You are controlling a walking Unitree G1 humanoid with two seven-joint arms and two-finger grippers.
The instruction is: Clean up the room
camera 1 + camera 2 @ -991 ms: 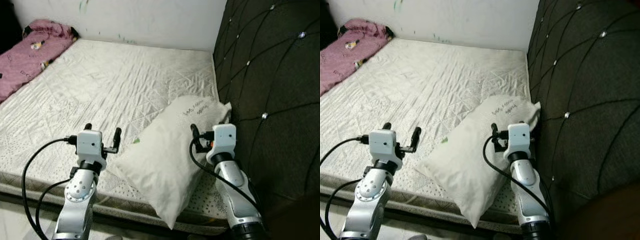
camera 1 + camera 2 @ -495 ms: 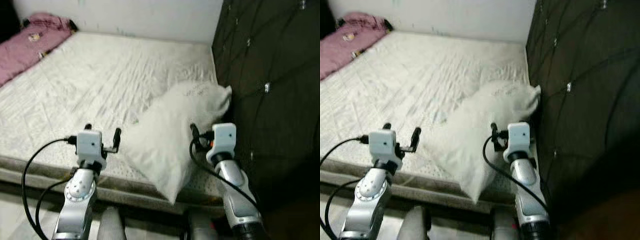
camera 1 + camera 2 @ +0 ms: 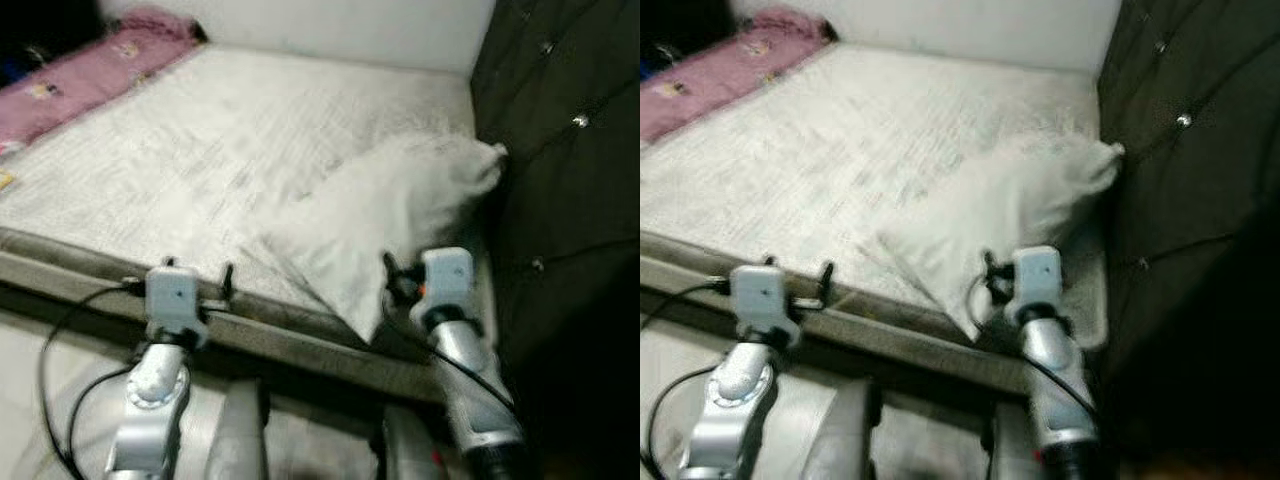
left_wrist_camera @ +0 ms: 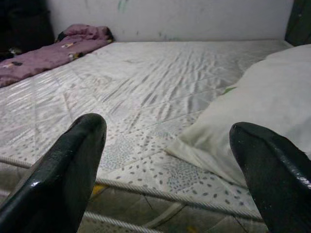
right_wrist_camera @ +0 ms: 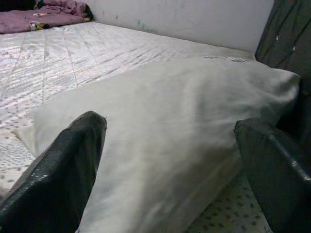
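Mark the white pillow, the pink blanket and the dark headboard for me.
white pillow (image 3: 400, 215), left eye view, middle of its top face.
pink blanket (image 3: 90, 75), left eye view, its middle folds.
dark headboard (image 3: 560, 120), left eye view, tufted padding.

One mattress (image 3: 200, 150) lies in front of the robot, and on it rests one white pillow (image 3: 390, 215). One pink blanket (image 3: 90, 75) is bunched at the mattress's far left corner. One dark tufted headboard (image 3: 560, 120) stands along the right side, with three shiny buttons visible on it in the blurred head views. Two grippers are in view, the left gripper (image 4: 167, 174) and the right gripper (image 5: 170, 179), each with two black fingers spread apart, four fingers in all.
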